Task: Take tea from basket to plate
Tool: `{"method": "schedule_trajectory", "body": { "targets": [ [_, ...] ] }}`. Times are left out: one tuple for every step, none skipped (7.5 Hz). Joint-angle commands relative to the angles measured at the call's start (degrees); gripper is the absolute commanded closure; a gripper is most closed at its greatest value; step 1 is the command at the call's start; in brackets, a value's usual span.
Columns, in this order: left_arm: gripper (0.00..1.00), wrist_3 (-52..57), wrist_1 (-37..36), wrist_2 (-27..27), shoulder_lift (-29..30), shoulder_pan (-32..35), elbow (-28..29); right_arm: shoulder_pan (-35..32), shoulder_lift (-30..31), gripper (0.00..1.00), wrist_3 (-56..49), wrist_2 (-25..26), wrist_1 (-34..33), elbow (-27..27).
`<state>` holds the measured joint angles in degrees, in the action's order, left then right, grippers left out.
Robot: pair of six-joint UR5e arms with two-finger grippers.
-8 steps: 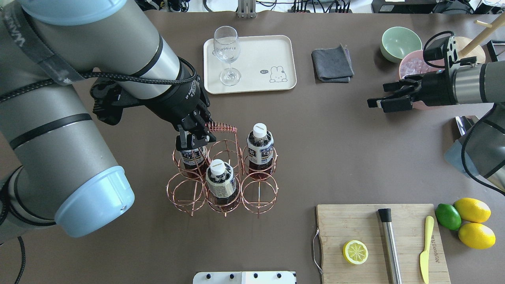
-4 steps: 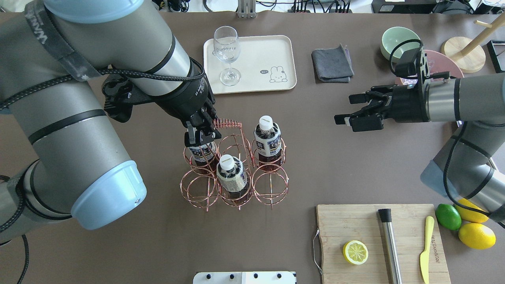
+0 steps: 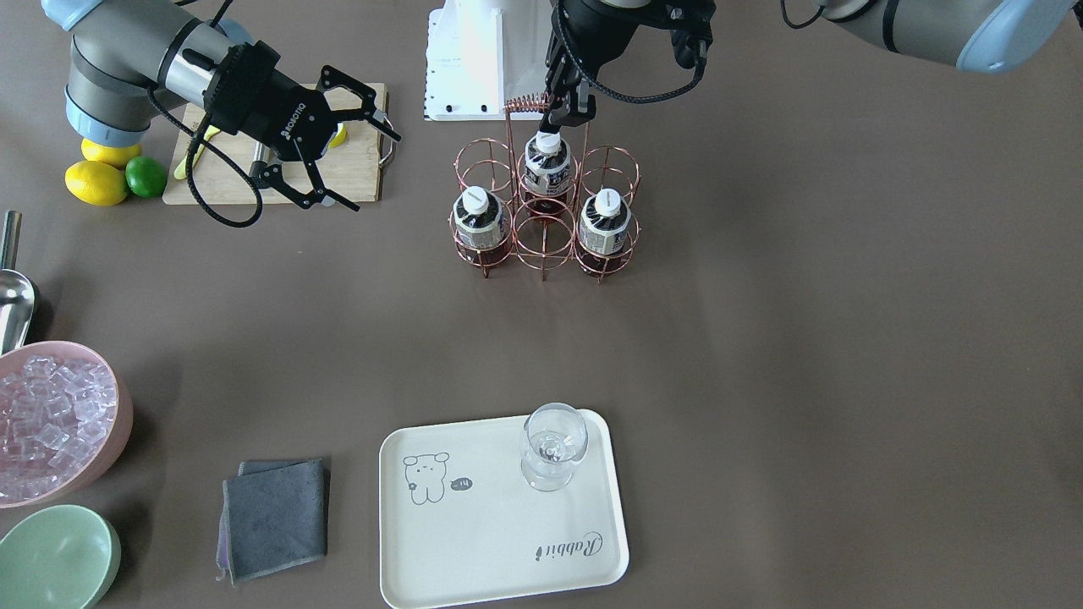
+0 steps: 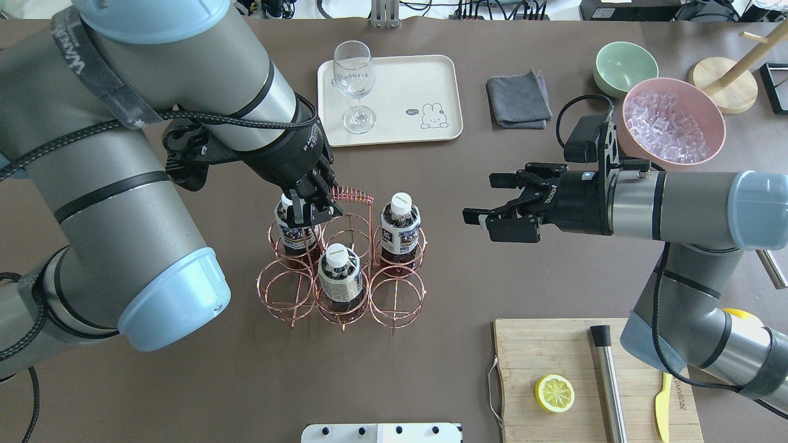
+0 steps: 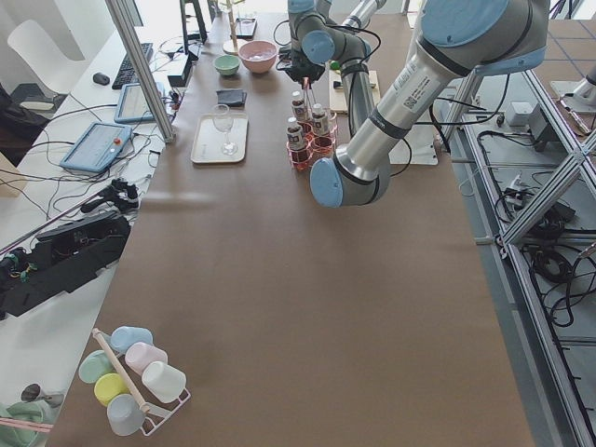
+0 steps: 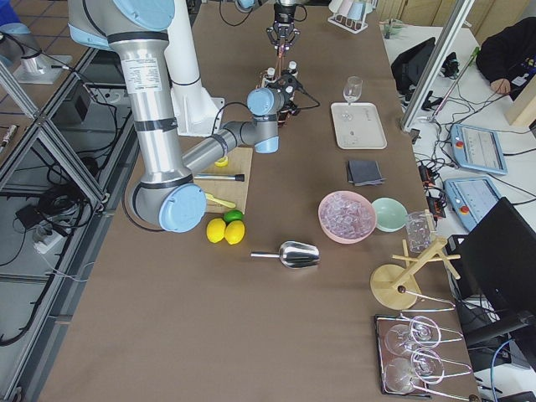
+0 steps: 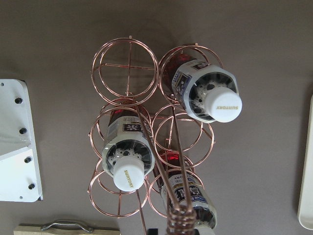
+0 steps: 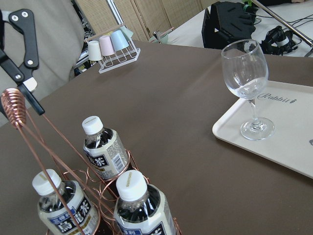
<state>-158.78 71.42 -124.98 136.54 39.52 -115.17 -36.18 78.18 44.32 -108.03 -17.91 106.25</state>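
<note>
With the left pincer (image 4: 314,215) clamping the coiled handle (image 4: 352,197) of the rose-gold wire basket (image 4: 399,269), the right pincer (image 4: 478,198), fingers apart, is swinging in toward the nearest white-capped bottle of brown tea (image 4: 400,231), which is still sitting in its cell, unlifted.

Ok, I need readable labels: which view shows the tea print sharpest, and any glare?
Right wrist view: tea labels close, sharp. Left wrist view: caps crisp, handle coil of the basket slightly soft. Overhead view: even light, no glare on the plate. Side views: too distant.

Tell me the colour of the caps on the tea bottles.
The caps are white; the left wrist view shows them best.
</note>
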Motion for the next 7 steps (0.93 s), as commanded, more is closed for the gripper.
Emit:
{"method": "schedule_trajectory", "body": {
  "targets": [
    [1.0,0.1,-0.1,0.1,-0.3,0.1,-0.5,4.7,-0.1,0.01,-0.5,9.1,0.2,1.8],
    [1.0,0.2,-0.1,0.0,-1.1,0.3,-0.9,7.2,-1.0,0.01,-1.0,13.3,0.2,2.0],
    [1.0,0.2,-0.1,0.0,-2.6,0.5,-2.8,9.2,-1.4,0.01,-1.3,15.7,0.1,1.9],
    [1.0,0.2,-0.1,-0.2,-3.6,1.1,-4.0,10.2,-1.9,0.02,-2.8,16.6,0.1,1.4],
    [1.0,0.2,-0.1,-0.1,-3.7,1.0,-3.8,10.7,-2.5,0.04,-4.1,16.7,0.0,0.7],
    [1.0,0.5,-0.1,-0.1,-3.8,1.0,-3.5,10.8,-2.6,0.11,-5.0,17.4,-0.2,0.4],
    [1.0,0.5,-0.1,-0.1,-3.8,1.0,-3.5,10.8,-2.7,0.14,-5.6,18.9,-0.3,-0.3]
  ]
}}
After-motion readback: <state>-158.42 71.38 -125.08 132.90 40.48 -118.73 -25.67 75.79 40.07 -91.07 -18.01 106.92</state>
